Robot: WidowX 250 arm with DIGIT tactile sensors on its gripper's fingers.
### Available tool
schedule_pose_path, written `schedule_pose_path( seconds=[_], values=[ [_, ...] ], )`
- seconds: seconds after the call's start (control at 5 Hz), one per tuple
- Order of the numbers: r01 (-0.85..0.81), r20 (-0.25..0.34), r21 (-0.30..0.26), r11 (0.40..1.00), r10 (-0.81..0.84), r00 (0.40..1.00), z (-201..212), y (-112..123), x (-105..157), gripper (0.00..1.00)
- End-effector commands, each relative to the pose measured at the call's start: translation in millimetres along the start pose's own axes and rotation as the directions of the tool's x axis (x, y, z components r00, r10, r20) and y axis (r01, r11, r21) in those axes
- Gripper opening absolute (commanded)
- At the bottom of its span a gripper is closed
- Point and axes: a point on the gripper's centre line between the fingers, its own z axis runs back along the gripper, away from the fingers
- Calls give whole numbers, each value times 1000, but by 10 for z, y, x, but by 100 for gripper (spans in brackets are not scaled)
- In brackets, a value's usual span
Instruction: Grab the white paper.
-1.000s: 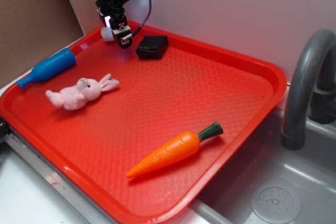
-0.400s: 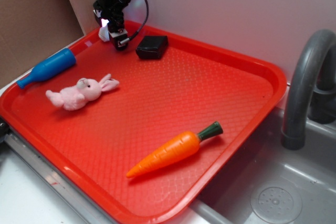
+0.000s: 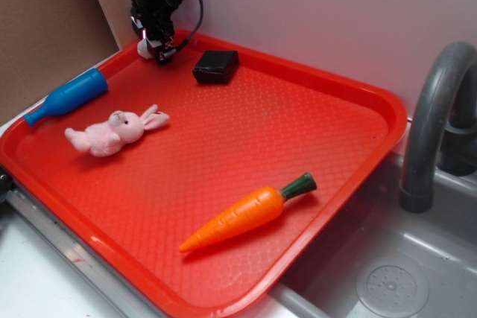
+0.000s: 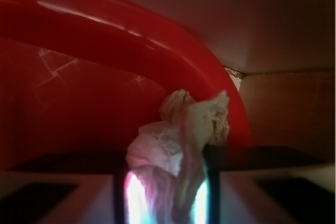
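Observation:
The white paper (image 3: 143,49) is a small crumpled ball at the far left corner of the red tray (image 3: 328,83). My gripper (image 3: 159,53) points down at that corner. In the wrist view the white paper (image 4: 178,132) fills the gap between the jaws and touches both, and my gripper (image 4: 165,169) is shut on it. The tray's curved red rim (image 4: 157,45) rises just behind the paper. The lower part of the paper is hidden by glare between the jaws.
A black block (image 3: 216,66) lies just right of the gripper. A blue bottle (image 3: 68,96) and a pink plush bunny (image 3: 115,133) lie on the tray's left side, a toy carrot (image 3: 246,214) near the front. A grey faucet (image 3: 432,117) and sink (image 3: 387,281) are to the right.
The gripper has shifted left and back toward the tray's far corner, and the white paper has moved with it.

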Motion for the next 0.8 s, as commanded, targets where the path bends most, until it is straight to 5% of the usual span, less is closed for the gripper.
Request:
schedule_pose_path(
  seconds=[0.0, 0.4, 0.6],
  values=[
    [-184, 73, -165, 969, 198, 978, 1228, -168, -236, 0],
    [-152, 86, -395, 906, 201, 976, 2228, -81, -765, 0],
    [-59, 167, -436, 898, 145, 975, 2378, 45, -932, 0]
  ],
)
